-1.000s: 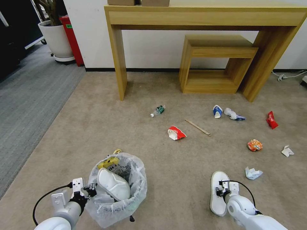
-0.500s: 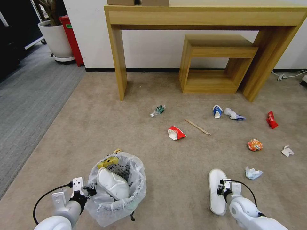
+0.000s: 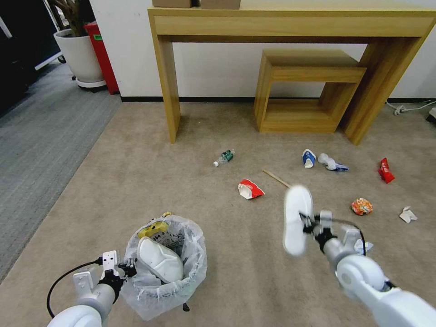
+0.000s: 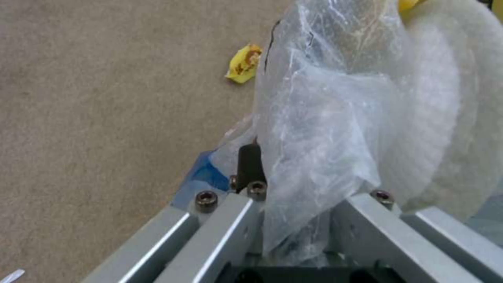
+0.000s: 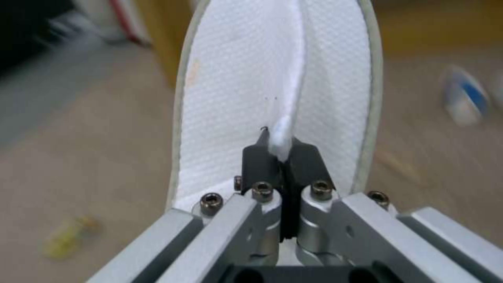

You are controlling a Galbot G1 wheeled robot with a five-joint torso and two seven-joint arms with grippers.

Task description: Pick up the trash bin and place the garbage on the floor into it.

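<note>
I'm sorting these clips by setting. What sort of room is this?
Probably an office or a staged test room: tan carpet, a wooden console table against a white wall, a potted plant nearby.

My left gripper (image 4: pixel 293 220) is clamped on the crinkled clear bag of the trash bin (image 4: pixel 325 129); plastic is bunched between the jaws and hides one of them. One black finger pad (image 4: pixel 249 161) pokes up just beside the bag. Something white and textured (image 4: pixel 461 118) sits inside the liner. A yellow wrapper (image 4: pixel 242 65) lies on the beige floor (image 4: pixel 94 118), near the bin but apart from it.
</note>
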